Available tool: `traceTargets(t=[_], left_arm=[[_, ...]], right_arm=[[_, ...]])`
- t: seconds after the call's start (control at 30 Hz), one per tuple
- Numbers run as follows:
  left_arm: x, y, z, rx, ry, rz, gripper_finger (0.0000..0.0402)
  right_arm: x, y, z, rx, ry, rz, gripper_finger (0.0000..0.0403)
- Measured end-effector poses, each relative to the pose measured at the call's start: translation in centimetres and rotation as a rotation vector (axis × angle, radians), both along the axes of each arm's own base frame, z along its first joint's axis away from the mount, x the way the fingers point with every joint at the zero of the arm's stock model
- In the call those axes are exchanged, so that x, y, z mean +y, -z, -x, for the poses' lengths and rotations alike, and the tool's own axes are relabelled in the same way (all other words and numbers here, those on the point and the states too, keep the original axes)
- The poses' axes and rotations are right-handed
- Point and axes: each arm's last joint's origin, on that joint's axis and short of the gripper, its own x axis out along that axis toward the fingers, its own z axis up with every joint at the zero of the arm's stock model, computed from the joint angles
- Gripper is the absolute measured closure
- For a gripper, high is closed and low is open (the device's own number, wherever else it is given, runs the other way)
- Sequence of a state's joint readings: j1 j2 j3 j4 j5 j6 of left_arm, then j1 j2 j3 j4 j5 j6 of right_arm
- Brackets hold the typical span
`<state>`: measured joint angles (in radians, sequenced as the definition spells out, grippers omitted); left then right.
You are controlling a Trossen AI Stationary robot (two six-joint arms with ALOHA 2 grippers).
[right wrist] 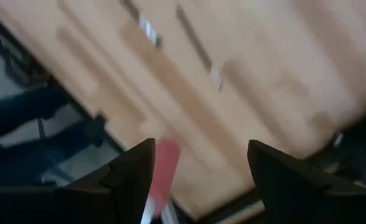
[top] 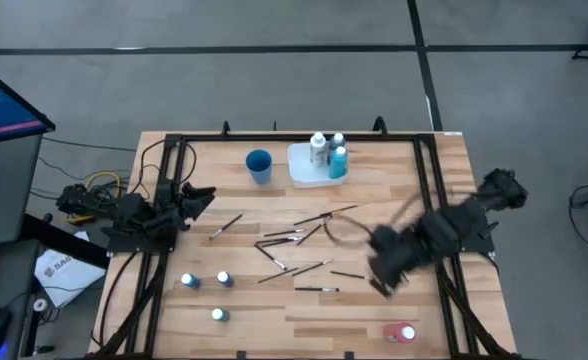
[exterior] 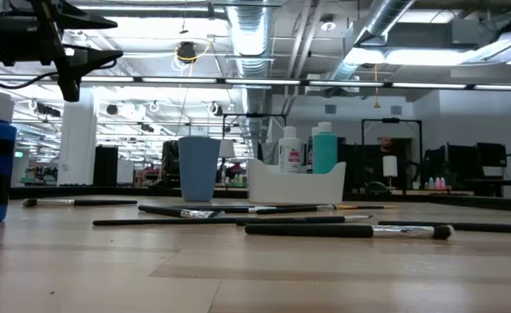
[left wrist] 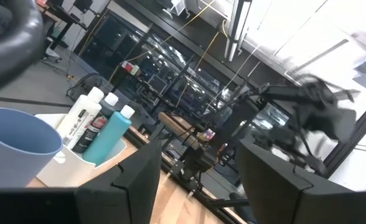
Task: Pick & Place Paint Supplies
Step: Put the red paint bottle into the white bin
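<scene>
Brushes (top: 299,240) scattered mid-tabletop (top: 374,310), bottles (top: 204,281) near my left edge, red bottle (top: 402,333) lying at right front | brushes light, thin, likely to roll: pinch mid-handle; bottles rigid, grip the body | right pincer (right wrist: 201,180) apart, empty; left pincer (left wrist: 198,174) apart, parked at left | right arm blurred, labels unreadable.

Two dark arms; black, angular fingers (right wrist: 130,177) on each hand

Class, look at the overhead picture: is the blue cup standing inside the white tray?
No. The blue cup stands on the bare tabletop beside the white tray, which holds only bottles.
</scene>
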<state>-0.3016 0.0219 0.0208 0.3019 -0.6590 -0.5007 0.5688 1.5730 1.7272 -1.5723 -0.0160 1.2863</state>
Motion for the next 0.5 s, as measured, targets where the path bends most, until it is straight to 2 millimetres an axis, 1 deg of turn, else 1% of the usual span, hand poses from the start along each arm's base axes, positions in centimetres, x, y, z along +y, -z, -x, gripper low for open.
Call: traceTargets(t=[0.1, 0.3, 0.43, 0.5], left_arm=[[0.0, 0.0, 0.0, 0.0, 0.0, 0.001, 0.0202], [0.0, 0.0, 0.0, 0.0, -0.004, 0.004, 0.0202], [0.0, 0.0, 0.0, 0.0, -0.004, 0.004, 0.0202], [0.0, 0.0, 0.0, 0.0, -0.004, 0.004, 0.0202]], right_arm=[[2.7, 0.4, 1.2, 0.027, -0.032, -0.027, 0.0155], [8.2, 2.3, 2.4, 0.076, -0.18, -0.119, 0.0155], [11.4, 4.4, 2.9, 0.162, -0.262, -0.155, 0.0155], [12.5, 5.3, 3.1, 0.189, -0.284, -0.149, 0.0155]])
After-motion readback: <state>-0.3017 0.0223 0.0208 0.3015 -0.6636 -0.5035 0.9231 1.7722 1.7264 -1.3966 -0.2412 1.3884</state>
